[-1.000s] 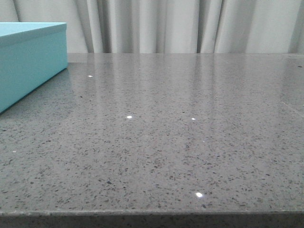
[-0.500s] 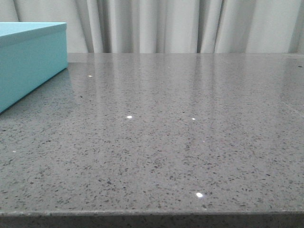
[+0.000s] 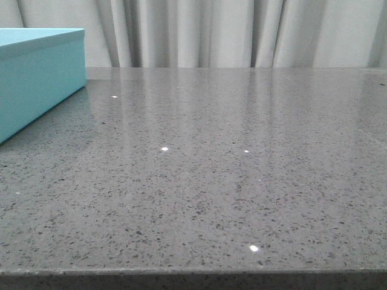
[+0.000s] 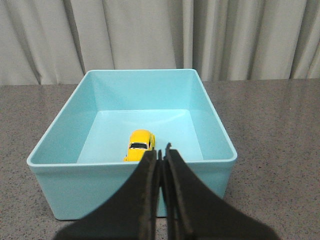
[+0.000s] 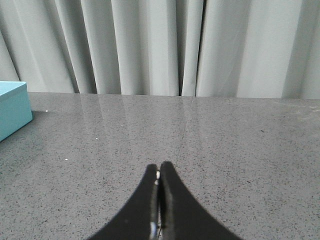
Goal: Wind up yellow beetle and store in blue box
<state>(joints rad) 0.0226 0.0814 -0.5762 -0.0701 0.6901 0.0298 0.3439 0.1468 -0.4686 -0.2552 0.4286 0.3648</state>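
Note:
The yellow beetle (image 4: pixel 140 145) sits on the floor of the open blue box (image 4: pixel 90 132), near its closer wall, nose toward the camera. My left gripper (image 4: pixel 161 152) is shut and empty, held above and just outside the box's near rim. The blue box also shows at the far left in the front view (image 3: pixel 36 78) and at the left edge of the right wrist view (image 5: pixel 12 107). My right gripper (image 5: pixel 159 170) is shut and empty over the bare grey table, well right of the box. Neither gripper shows in the front view.
The grey speckled table (image 3: pixel 230 169) stretches from the box to the right. Pale curtains (image 3: pixel 230 33) hang behind its far edge. The table's front edge (image 3: pixel 193 272) runs along the bottom of the front view.

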